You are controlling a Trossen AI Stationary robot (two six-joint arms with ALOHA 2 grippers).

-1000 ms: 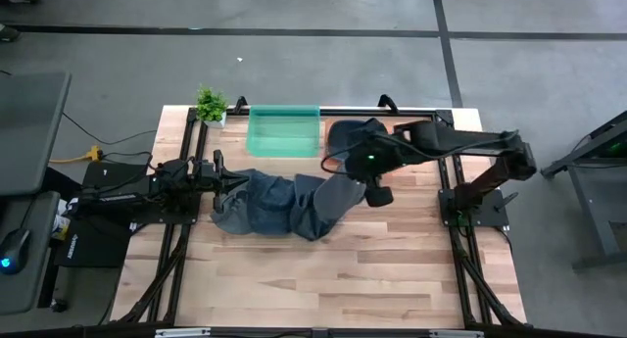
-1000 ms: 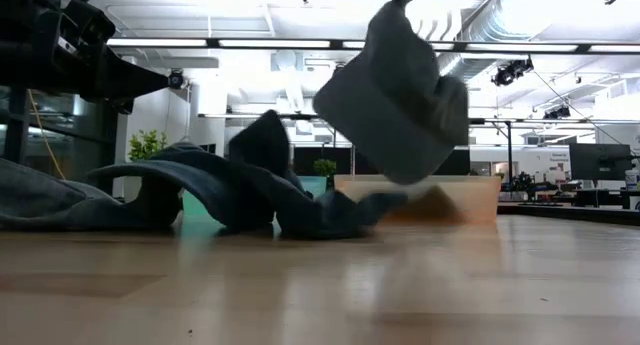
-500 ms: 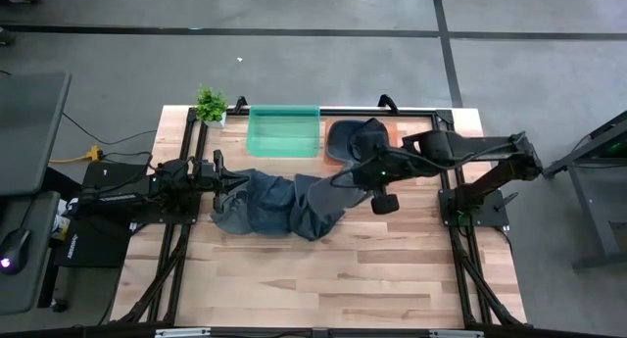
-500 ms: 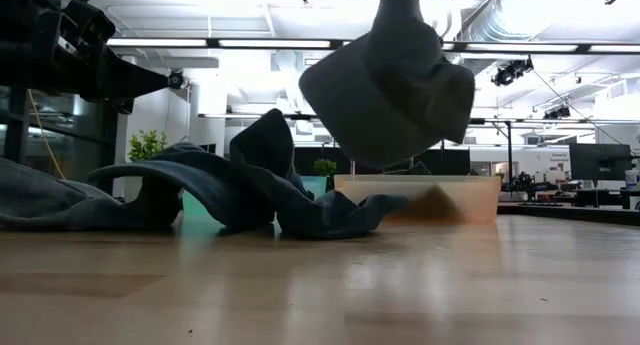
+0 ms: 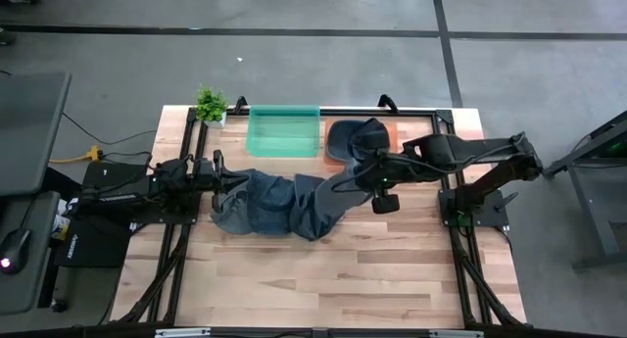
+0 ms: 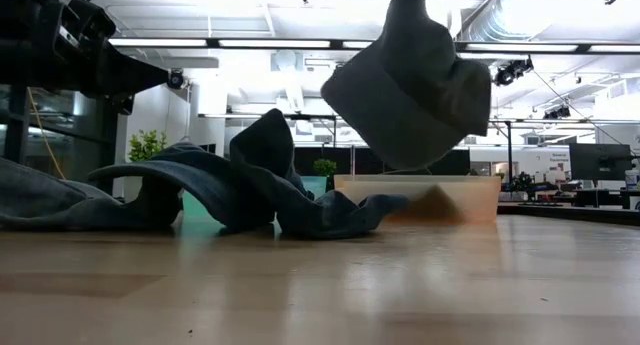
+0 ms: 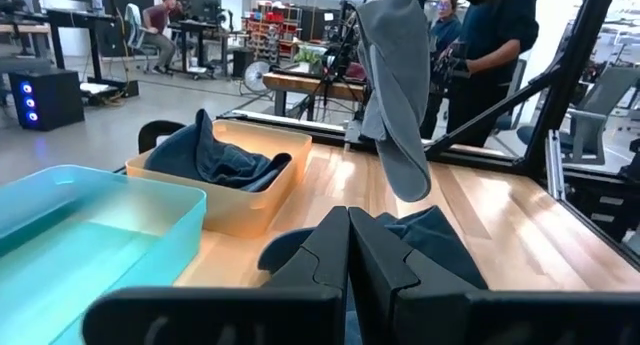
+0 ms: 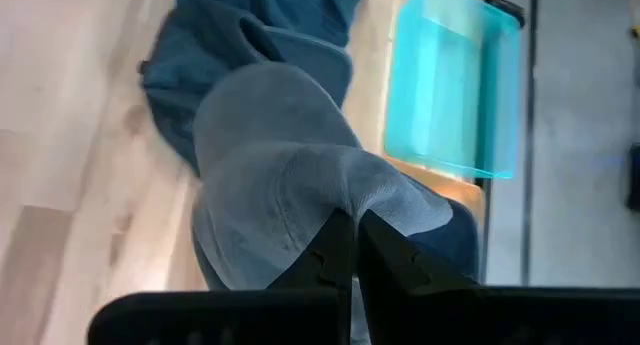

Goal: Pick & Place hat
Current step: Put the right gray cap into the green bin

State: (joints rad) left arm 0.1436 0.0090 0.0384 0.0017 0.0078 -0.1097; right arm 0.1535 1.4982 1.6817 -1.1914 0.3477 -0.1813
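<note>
While pinched at its top by the right gripper (image 8: 347, 247), hangs clear above the table (image 5: 372, 269): grey hat (image 6: 410, 85), in front of the orange bin (image 7: 255, 190) holding a dark hat. Just left, a teal bin (image 5: 284, 131). Nearer, crumpled hats (image 5: 284, 206). Left gripper (image 7: 347, 250) pressed together at the hats' left end.

Grey hat (image 6: 408, 95) aloft, seemingly limp

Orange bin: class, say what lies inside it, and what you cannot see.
The orange bin holds a crumpled dark blue hat. Anything beneath that hat is covered, so it cannot be seen.
</note>
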